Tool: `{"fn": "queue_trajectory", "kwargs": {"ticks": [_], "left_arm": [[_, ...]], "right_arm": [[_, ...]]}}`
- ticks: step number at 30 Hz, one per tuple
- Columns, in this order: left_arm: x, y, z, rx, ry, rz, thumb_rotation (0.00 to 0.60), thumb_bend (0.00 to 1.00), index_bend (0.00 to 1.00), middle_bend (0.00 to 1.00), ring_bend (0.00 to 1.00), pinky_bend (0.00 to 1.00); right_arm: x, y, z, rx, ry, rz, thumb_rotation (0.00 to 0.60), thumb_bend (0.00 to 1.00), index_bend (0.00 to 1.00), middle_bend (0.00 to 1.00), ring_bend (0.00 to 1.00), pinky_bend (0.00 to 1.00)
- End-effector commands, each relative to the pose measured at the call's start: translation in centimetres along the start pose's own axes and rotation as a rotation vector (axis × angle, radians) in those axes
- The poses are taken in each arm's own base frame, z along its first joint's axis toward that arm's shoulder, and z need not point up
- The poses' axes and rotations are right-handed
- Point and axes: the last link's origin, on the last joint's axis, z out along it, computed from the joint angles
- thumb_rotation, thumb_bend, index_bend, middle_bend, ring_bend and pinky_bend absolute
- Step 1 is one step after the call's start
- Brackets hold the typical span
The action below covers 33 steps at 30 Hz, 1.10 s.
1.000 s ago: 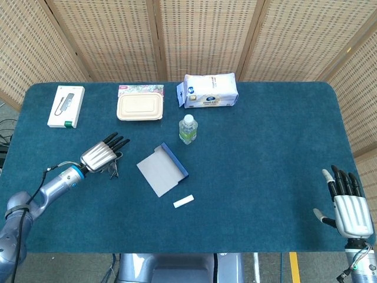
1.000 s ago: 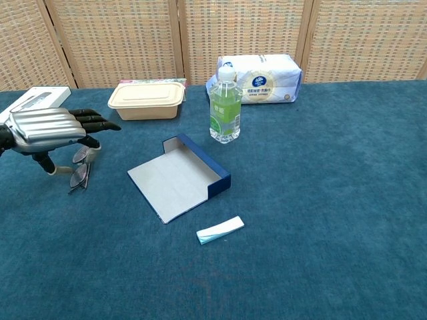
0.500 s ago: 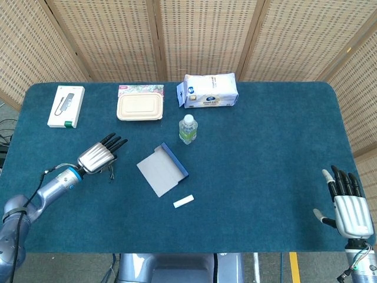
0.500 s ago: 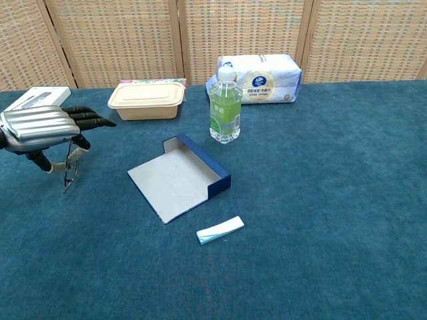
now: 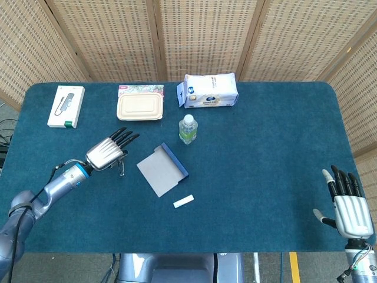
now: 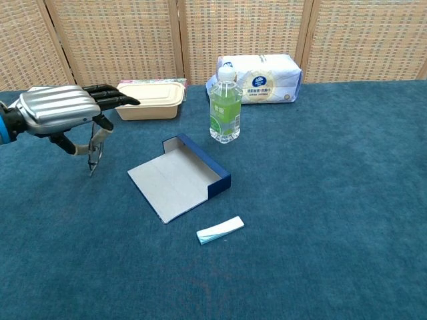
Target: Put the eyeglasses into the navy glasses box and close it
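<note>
**Glasses lifted and carried toward the open box**

The left hand (image 6: 57,110), silver-backed with black fingers, pinches the thin wire-framed eyeglasses (image 6: 93,153) beneath its palm; the other fingers stretch forward and stay spread. The glasses hang folded and edge-on below the hand, clear of the blue cloth-covered table (image 5: 265,147) in the chest view.

Compared with 1 second ago, when the glasses lay low by the cloth under the hand, they now dangle off the surface, and the hand has travelled toward the navy glasses box (image 6: 180,177). Half a second ago it sat further out toward the table's left edge; now it is near the box but not yet over it. The box lies open, its pale grey inner surface facing up and its navy wall on the far right side. My reading: the pick-up is done and the carry is under way, with placing and closing not yet started.

The right hand (image 5: 349,206) rests at the near right corner, fingers apart and holding nothing, unchanged across the frames.

Nothing else has moved: the green-tinted plastic water bottle (image 6: 225,107) stands just behind the box, the beige lidded food container (image 6: 147,100) sits behind the left hand, and a small white folded strip (image 6: 220,230) lies in front of the box.
</note>
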Motion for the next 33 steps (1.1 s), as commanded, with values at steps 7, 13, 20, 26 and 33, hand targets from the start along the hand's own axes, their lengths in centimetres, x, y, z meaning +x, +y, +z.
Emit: {"fn": "queue_trajectory", "kwargs": {"ticks": [7,13,20,26,33], "left_arm": [[2.6,6.2,5.8,-0.059,0.036,-0.048,0.6,0.42,0.69,0.0,0.0,0.0],[3.6,8.4,7.9,-0.052,0.009,-0.04,0.6,0.42,0.69,0.0,0.0,0.0],[4.0,9.7,9.5,-0.041,-0.014,-0.048,0.6,0.41,0.69,0.0,0.0,0.0],[4.0,10.1,10.0,-0.034,-0.03,-0.044,0.6,0.4,0.69,0.0,0.0,0.0],[3.6,10.2,9.9,-0.015,-0.05,-0.069,0.6,0.39,0.62,0.0,0.0,0.0]], "right_arm": [[0.0,0.1,0.0,-0.003,-0.005,0.009,0.6,0.21,0.0,0.0,0.0,0.0],[0.1,0.3,-0.1,-0.007,-0.008,0.015,0.6,0.21,0.0,0.0,0.0,0.0],[0.1,0.3,-0.1,-0.01,-0.008,0.018,0.6,0.21,0.0,0.0,0.0,0.0],[0.1,0.4,-0.1,-0.011,-0.009,0.02,0.6,0.21,0.0,0.0,0.0,0.0],[0.1,0.3,-0.1,-0.01,-0.01,0.022,0.6,0.21,0.0,0.0,0.0,0.0]]}}
